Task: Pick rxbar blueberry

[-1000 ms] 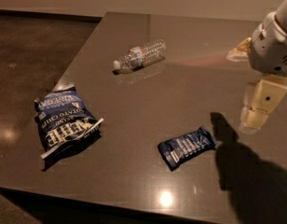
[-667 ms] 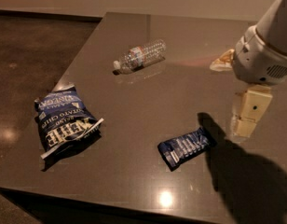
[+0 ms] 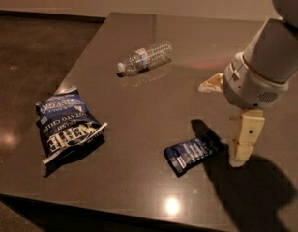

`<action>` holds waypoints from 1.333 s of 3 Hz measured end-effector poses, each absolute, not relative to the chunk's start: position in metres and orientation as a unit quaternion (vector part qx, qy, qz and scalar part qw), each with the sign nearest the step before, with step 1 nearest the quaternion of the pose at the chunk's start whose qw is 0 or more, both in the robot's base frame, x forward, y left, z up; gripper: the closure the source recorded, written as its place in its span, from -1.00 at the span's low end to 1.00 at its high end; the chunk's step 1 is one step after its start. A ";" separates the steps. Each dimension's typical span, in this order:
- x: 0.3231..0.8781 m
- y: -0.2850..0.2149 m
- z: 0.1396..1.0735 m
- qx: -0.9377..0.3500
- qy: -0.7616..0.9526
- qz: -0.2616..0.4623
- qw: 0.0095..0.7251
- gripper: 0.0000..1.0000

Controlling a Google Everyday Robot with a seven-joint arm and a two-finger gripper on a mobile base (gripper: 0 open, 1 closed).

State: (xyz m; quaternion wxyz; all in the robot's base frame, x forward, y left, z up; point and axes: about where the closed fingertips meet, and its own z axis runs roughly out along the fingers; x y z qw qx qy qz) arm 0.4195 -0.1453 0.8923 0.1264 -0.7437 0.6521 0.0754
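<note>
The rxbar blueberry [image 3: 192,153] is a small flat dark blue wrapper with white lettering, lying on the dark table [image 3: 139,105] at the front right. My gripper [image 3: 219,124] hangs from the white arm at the right, just right of and above the bar. It is open and empty. One beige finger [image 3: 244,138] points down beside the bar's right end, apart from it. The other finger [image 3: 210,83] sticks out to the left, farther back.
A larger dark blue and white kettle chips bag [image 3: 67,124] lies at the front left. A clear plastic water bottle [image 3: 146,57] lies on its side at the back middle. The table's front edge runs close below the bar.
The arm and gripper have moved left and down, toward the rxbar. The bar, bag and bottle have not moved.
</note>
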 end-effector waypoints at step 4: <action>0.406 -0.132 0.855 -0.775 0.617 0.094 0.101 -1.00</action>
